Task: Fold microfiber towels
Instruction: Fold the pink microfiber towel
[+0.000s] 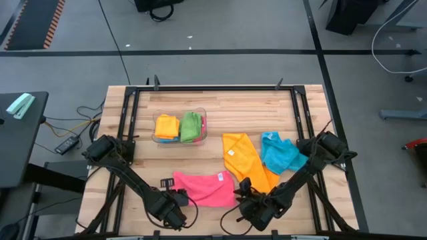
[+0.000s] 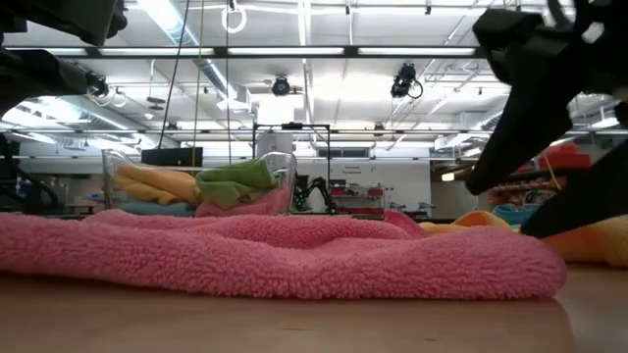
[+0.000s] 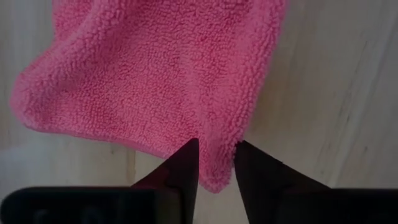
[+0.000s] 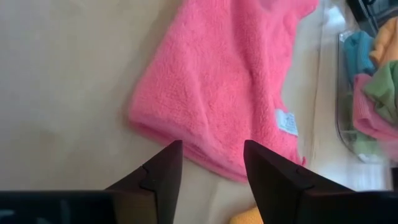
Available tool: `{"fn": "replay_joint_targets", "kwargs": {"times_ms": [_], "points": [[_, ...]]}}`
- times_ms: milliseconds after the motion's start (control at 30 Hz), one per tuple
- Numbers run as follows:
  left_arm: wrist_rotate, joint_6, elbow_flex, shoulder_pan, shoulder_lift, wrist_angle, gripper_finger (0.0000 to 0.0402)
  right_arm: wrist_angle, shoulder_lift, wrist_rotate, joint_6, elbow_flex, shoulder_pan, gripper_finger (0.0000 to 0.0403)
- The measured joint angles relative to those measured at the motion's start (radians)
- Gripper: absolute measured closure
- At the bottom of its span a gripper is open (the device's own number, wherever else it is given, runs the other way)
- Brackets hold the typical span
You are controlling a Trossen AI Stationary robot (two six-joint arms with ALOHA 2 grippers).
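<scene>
Pink microfiber towel (image 1: pixel 202 187) lying spread on the tabletop (image 1: pixel 220 110), its corners flanked by the left end effector (image 3: pixel 214 163), parted astride one corner, and right end effector (image 4: pixel 211 163), open and empty, positioned for folding.

The pink towel (image 3: pixel 155 74) is fuzzy, nubby matt cloth. The tabletop (image 1: pixel 253 110) is pale, smooth planked wood. The bin (image 2: pixel 285 181) is clear glossy plastic.

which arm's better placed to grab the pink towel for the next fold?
Probably left. The left gripper already straddles a corner of the pink towel, fingers parted. The right gripper is open too, but sits just short of the towel's edge.
</scene>
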Motion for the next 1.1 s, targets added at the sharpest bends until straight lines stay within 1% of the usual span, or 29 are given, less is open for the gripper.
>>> {"fn": "replay_joint_targets", "kwargs": {"times_ms": [200,333,467,600,667,800,867,933,1033,1100], "points": [[0.000,0.001,0.000,-0.001,0.000,-0.001,0.0281,0.086,0.014,-0.010,-0.065,-0.024,-0.014,0.0231],[0.000,0.001,0.000,-0.001,0.000,-0.001,0.0284,0.103,0.018,-0.050,-0.080,-0.037,-0.025,0.0231],[0.000,-0.002,0.000,-0.001,0.000,-0.001,0.0291,0.100,0.018,-0.050,-0.089,-0.046,-0.022,0.0231],[0.000,0.004,0.000,-0.001,0.000,-0.001,0.0289,0.146,0.018,-0.051,-0.099,-0.045,-0.023,0.0231],[0.000,0.004,0.000,-0.001,0.000,-0.001,0.0287,0.201,0.018,-0.051,-0.130,-0.045,-0.024,0.0231],[0.000,0.004,0.000,0.000,0.000,-0.001,0.0286,0.233,0.018,-0.086,-0.136,-0.044,-0.037,0.0236],[0.000,0.004,0.000,0.000,0.000,-0.002,0.0288,0.240,0.018,-0.117,-0.132,-0.044,-0.046,0.0248],[0.000,0.004,0.000,0.000,0.000,-0.001,0.0292,0.262,0.018,-0.148,-0.131,-0.052,-0.054,0.0267],[0.000,0.004,0.000,0.000,0.000,-0.001,0.0295,0.313,0.018,-0.180,-0.130,-0.078,-0.065,0.0308],[0.000,0.004,0.000,0.000,0.000,-0.001,0.0296,0.318,0.018,-0.189,-0.126,-0.087,-0.069,0.0340]]}}
